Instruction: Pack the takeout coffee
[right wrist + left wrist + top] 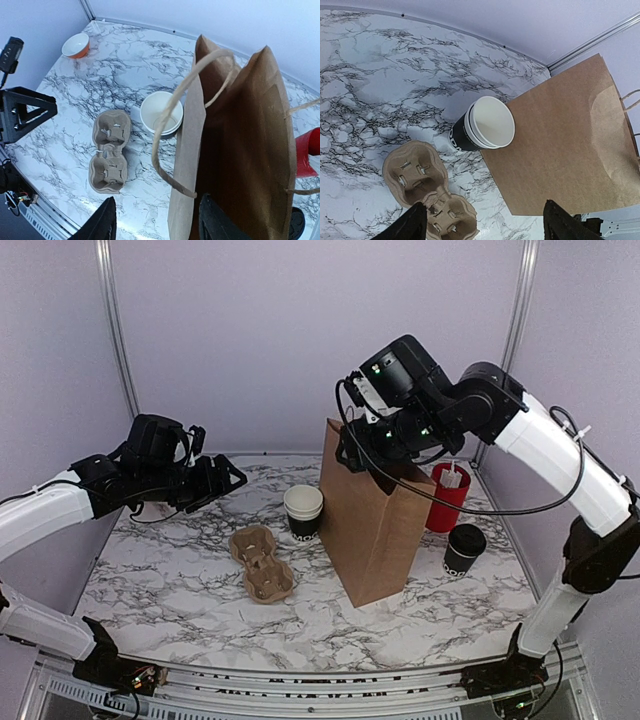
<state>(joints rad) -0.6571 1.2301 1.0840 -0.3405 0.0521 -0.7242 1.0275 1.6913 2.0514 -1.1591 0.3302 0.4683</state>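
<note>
The takeout coffee (465, 548) stands at the right edge of the tabletop (170, 580); left tool (482, 225) and right tool (157, 222) hang spread, empty.

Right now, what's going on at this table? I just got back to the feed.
Packing has not really begun. The lidded takeout coffee stands on the table to the right of the upright paper bag, and nothing is holding it. The right end effector hangs open over the bag's mouth, near its handles. The left end effector hovers open and empty over the left side, facing the cardboard carrier and the lidless cups.
</note>
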